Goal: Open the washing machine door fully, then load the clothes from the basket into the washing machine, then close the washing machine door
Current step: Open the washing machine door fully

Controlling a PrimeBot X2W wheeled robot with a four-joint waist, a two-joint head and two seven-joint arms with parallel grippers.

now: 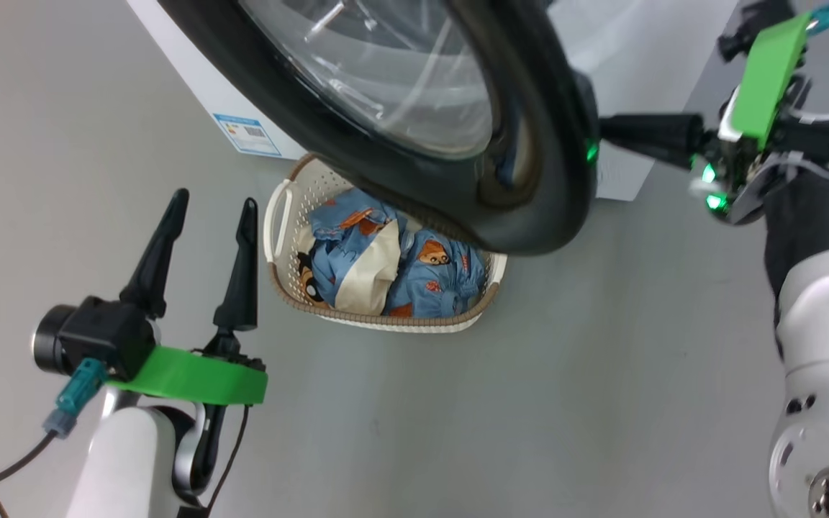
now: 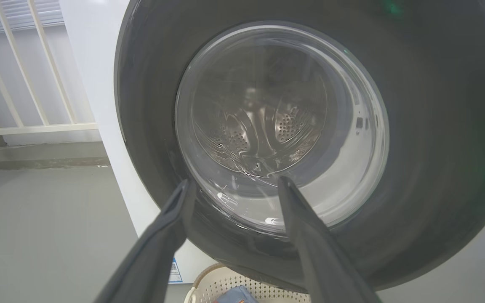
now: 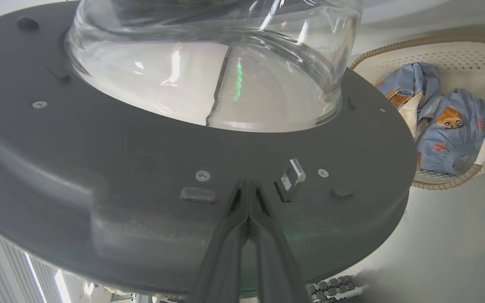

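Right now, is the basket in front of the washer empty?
No, the clothes, light blue with bear prints, lie piled inside the basket.

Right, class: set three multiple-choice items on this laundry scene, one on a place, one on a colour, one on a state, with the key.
1. The clothes lie:
A in the basket
B on the floor
C in the drum

2. The basket's rim is:
A green
B brown
C black

3. The left tool is:
A shut on the clothes
B shut on the basket
C open

Key:
1 A: the bear-print pile sits inside its cream walls.
2 B: a brown woven-look band runs round the top.
3 C: its two fingers stand well apart with nothing between them.
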